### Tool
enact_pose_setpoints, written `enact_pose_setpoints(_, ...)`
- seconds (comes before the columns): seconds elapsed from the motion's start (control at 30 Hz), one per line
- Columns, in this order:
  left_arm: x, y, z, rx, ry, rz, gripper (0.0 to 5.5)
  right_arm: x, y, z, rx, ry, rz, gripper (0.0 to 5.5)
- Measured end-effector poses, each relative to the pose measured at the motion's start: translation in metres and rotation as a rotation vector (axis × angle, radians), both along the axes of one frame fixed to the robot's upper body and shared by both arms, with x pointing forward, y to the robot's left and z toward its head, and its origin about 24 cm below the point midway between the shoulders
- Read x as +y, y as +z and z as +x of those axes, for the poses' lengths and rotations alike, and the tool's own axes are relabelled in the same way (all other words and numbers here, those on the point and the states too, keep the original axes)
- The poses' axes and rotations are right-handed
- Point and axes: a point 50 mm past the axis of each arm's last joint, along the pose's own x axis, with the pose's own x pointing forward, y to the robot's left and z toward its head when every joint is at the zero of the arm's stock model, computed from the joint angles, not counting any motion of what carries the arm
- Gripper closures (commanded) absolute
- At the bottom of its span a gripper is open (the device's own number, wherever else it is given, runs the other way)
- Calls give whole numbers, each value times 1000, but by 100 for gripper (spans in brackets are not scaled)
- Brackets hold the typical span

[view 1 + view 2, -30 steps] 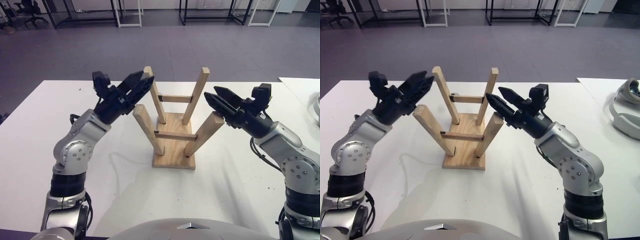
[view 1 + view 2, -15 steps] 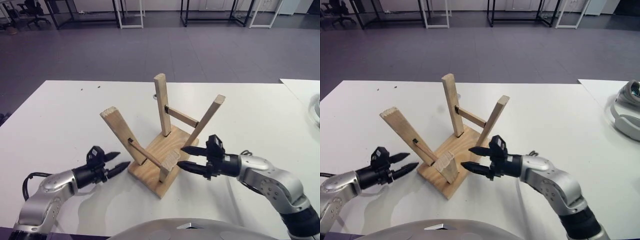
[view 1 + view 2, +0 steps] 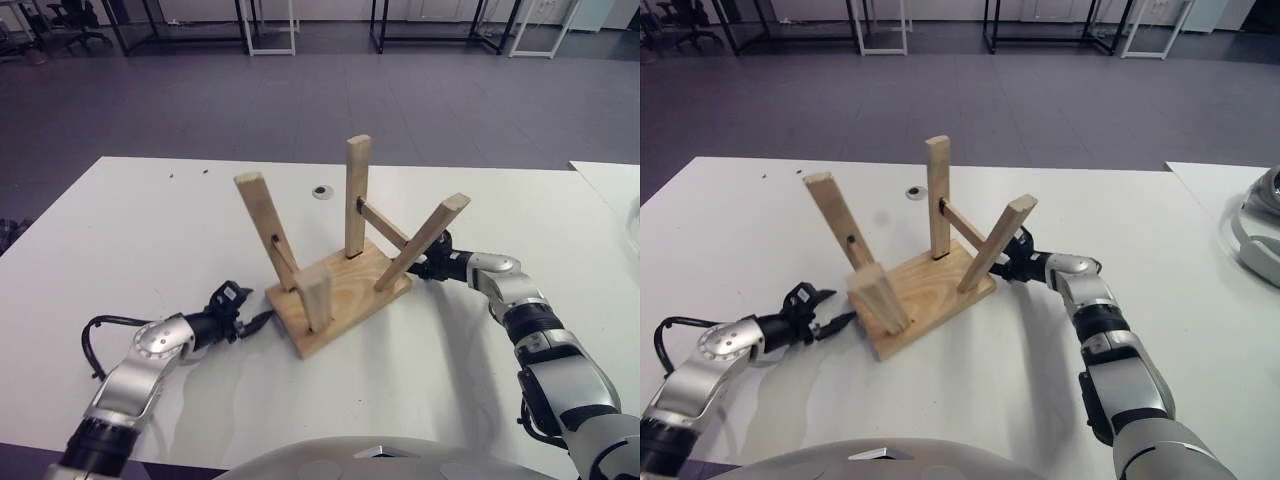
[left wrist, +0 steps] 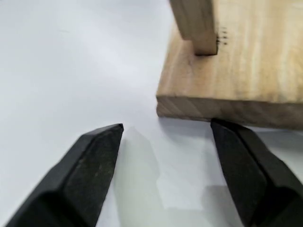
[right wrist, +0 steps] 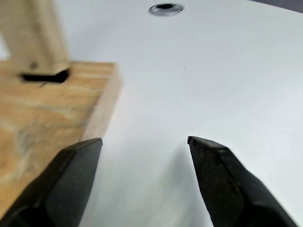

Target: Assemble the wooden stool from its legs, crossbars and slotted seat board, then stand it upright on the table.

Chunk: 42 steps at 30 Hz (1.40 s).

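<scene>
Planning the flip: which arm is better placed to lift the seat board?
Left, marginally: the left gripper is open, low at the seat board's near corner, unobstructed; the right gripper, also open, sits behind a splayed leg.

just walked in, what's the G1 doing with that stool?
The stool looks assembled but stands upside down on the white table, with the seat board flat and the legs pointing up. The left gripper sits low at the board's near-left corner and the right gripper at its far-right edge. Both have their jaws open and are gripping nothing. The stool is not yet set upright.
</scene>
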Motion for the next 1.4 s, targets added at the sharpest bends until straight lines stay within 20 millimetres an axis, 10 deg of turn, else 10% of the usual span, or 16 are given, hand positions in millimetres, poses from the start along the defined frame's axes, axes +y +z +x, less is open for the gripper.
enact_pose_setpoints(0.23, -21, -11, 23, -81, 153, -101, 210, -28, 6, -34, -52, -96, 67, 211)
enact_pose_setpoints(0.43, 36, -6, -15, -176, 423, 21, 210, -44, 18, -44, -162, -307, 55, 211)
enact_pose_setpoints(0.67, -35, -10, -56, -42, 273, -134, 210, -26, -4, -74, -83, -278, 12, 211)
enact_pose_setpoints(0.87, -48, -4, -40, -6, 294, -130, 210, -1, 3, -106, -64, -312, -8, 211)
enact_pose_setpoints(1.4, -21, 94, -57, -85, 27, -257, 210, -10, 108, -118, -159, -272, 44, 211)
